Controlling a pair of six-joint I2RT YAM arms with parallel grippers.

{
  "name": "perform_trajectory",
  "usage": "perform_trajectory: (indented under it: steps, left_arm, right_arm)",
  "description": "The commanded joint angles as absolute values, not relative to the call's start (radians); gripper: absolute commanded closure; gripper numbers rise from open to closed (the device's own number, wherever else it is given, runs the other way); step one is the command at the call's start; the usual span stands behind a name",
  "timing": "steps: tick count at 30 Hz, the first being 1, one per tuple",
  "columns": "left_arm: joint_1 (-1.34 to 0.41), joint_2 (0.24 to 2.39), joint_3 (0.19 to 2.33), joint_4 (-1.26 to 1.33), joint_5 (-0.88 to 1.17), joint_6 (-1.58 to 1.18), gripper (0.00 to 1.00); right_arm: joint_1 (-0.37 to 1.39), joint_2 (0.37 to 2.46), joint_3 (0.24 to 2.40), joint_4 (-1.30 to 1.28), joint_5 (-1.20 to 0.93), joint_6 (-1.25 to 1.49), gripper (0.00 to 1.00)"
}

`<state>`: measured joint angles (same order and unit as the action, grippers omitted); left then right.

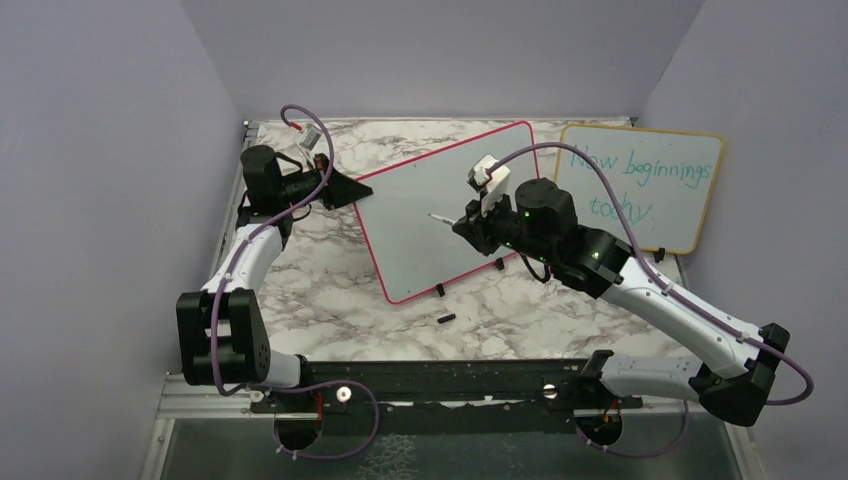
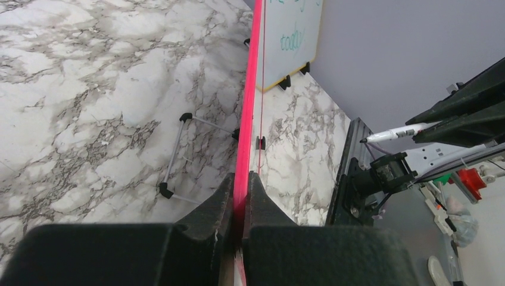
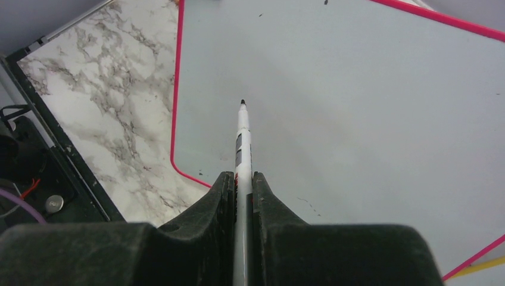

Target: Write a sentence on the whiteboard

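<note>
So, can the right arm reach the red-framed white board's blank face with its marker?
Probably yes: the white marker points at the red-framed white board, and nothing stands between tip and surface.

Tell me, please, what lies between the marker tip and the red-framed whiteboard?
Nothing; the left wrist view shows a bare gap between marker and whiteboard.

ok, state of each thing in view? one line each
whiteboard: standing, blank, edge clamped by left gripper
marker: uncapped, held in right gripper, tip off the whiteboard
left gripper: shut on whiteboard
right gripper: shut on marker
yellow board: standing, teal writing on it
</note>
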<state>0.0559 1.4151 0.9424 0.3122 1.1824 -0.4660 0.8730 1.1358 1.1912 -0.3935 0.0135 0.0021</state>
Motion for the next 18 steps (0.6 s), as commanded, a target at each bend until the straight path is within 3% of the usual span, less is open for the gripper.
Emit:
perform_trajectory:
  steps: [1,18]
  left_arm:
    - [0.062,1.365,0.895,0.311,1.144,-0.434,1.0]
    - [0.063,1.309,0.886,0.164,1.051,-0.31,1.0]
  right_arm:
    - [0.937,1.162,1.223,-0.397,0.139,0.042,0.99]
    - [1.08,1.232,1.22,-0.325,0.28,0.09,0.99]
